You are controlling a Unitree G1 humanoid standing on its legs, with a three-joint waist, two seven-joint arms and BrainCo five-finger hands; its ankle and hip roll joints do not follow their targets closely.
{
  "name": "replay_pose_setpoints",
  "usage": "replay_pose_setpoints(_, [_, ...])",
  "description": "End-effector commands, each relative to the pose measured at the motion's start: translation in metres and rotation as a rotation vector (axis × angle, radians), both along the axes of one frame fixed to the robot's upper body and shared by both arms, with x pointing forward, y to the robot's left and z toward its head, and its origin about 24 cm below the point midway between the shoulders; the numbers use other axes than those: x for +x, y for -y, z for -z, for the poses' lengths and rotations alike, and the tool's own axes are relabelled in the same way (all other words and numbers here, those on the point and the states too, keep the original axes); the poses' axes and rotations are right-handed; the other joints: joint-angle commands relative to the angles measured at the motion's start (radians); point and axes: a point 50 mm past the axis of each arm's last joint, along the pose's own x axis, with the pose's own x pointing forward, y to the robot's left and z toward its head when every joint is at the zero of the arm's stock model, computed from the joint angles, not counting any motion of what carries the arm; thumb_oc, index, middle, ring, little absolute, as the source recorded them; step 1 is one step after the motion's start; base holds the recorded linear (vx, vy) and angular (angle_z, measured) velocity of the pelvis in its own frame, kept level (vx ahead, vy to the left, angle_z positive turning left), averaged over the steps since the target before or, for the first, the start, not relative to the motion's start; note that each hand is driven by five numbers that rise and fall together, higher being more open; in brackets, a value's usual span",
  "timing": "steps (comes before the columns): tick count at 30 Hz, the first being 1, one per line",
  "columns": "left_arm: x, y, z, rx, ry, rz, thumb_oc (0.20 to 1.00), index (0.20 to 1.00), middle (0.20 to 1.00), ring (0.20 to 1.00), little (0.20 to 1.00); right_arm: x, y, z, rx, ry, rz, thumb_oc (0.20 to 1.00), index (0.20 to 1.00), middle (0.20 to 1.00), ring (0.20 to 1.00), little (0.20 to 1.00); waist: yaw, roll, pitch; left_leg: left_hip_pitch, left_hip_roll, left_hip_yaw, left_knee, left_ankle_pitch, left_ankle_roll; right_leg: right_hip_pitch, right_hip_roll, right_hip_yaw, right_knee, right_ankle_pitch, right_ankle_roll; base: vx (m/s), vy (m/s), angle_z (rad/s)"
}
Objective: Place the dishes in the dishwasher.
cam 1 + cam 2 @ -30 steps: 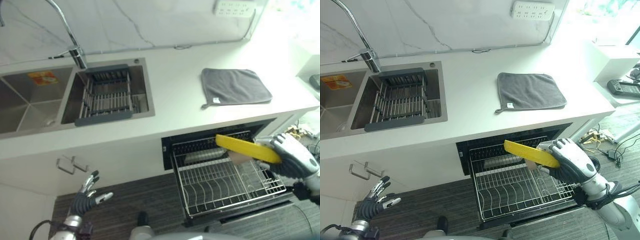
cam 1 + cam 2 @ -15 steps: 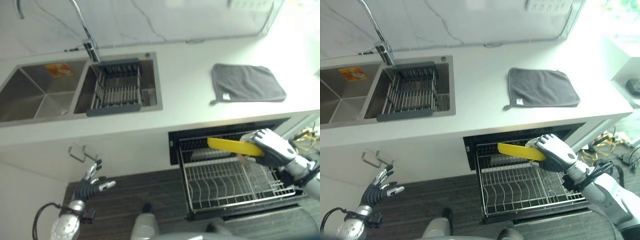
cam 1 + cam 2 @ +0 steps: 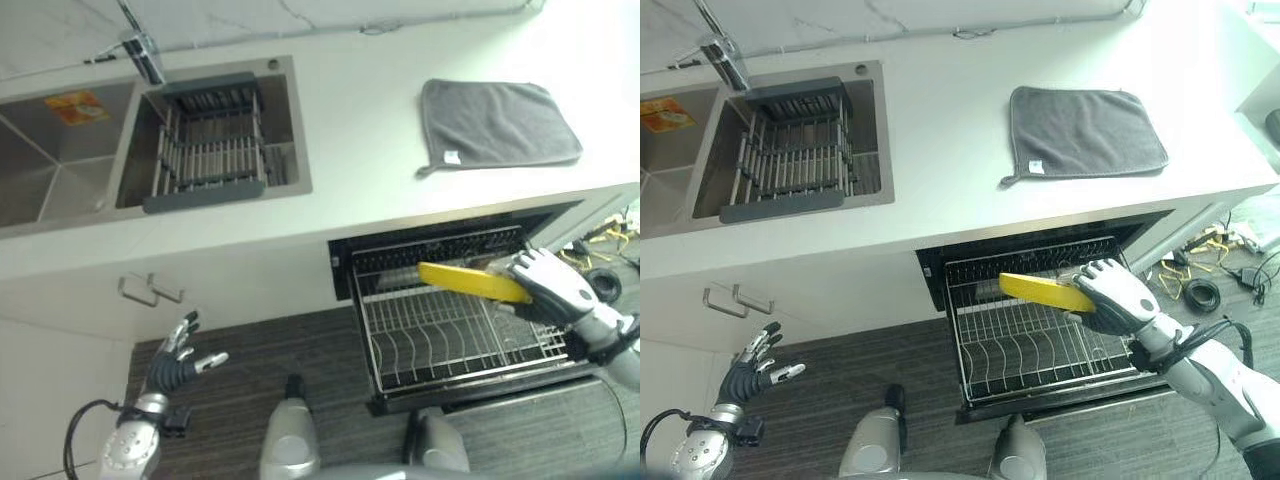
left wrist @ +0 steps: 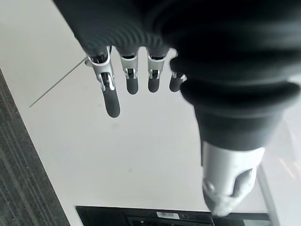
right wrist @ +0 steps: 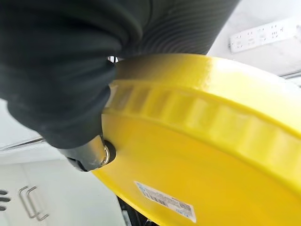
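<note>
- Gripping a yellow plate by its edge, the right robot hand had its fingers and thumb curled round the rim, as the right wrist view confirmed with the thumb pressed against the plate's underside.
- The plate was held nearly upright, slightly tilted, above the rear part of the dishwasher rack, not resting in any slot as far as could be seen.
- The rack, a wire basket with rows of upright tines, stood pulled out of the open dishwasher below the front edge of the worktop, over a dark striped floor.
- The left robot hand hung low beside the white cabinet front, well apart from the dishwasher, fingers spread and straight, holding nothing; its wrist view showed the fingers extended towards a pale surface.
- On the worktop, a grey cloth lay flat near the right end, above the dishwasher opening.
- At the left end of the worktop, a double steel sink was set in; its right bowl carried a dark draining basket across it, with a tap at the rear edge.
- Two metal handles were fixed to the cabinet front below the sink.
</note>
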Motion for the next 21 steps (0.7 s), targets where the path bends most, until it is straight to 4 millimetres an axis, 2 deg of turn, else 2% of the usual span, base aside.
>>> replay_pose_setpoints(1, [0.006,-0.006,-0.018,0.042,0.085,0.018,1.000,1.000,1.000,1.000,1.000,0.017,0.002,-0.020,0.090,0.185,0.036,0.200,0.200,0.200,0.200,0.200,0.030,-0.012,-0.008,-0.028,0.074,-0.075,0.137,-0.136,0.006,-0.037,-0.045,0.036,-0.063,0.085,0.028,-0.07,-0.011,0.09])
replay_pose_setpoints(4, [0.013,-0.004,-0.023,0.032,0.128,0.024,1.000,1.000,1.000,1.000,1.000,0.029,0.001,-0.021,0.065,0.232,0.047,0.200,0.200,0.200,0.200,0.200,0.035,0.002,0.010,-0.094,0.066,-0.085,0.169,-0.142,0.007,-0.113,-0.056,0.052,-0.017,0.077,0.023,-0.12,0.031,0.05])
replay_pose_setpoints(10, [0.031,0.004,-0.034,0.005,0.217,0.024,1.000,1.000,1.000,1.000,1.000,0.053,0.003,-0.041,0.017,0.318,0.083,0.200,0.200,0.200,0.200,0.200,0.056,0.025,0.022,-0.259,0.045,-0.101,0.257,-0.165,0.009,-0.317,-0.092,0.102,0.131,0.041,0.016,-0.12,0.045,0.05])
replay_pose_setpoints(15, [0.038,0.008,-0.038,-0.016,0.238,0.060,1.000,1.000,1.000,1.000,1.000,0.074,0.012,-0.037,-0.050,0.305,0.174,0.200,0.200,0.200,0.200,0.200,0.076,0.033,0.014,-0.320,0.035,-0.109,0.280,-0.172,0.012,-0.398,-0.104,0.124,0.175,0.034,0.017,-0.06,0.010,0.03])
replay_pose_setpoints(21, [0.047,0.009,-0.043,-0.015,0.271,0.077,1.000,1.000,1.000,1.000,1.000,0.097,0.020,-0.037,-0.164,0.288,0.242,0.200,0.200,0.200,0.200,0.200,0.098,0.038,0.014,-0.350,0.029,-0.112,0.293,-0.178,0.015,-0.431,-0.107,0.121,0.190,0.032,0.012,-0.05,-0.008,0.02])
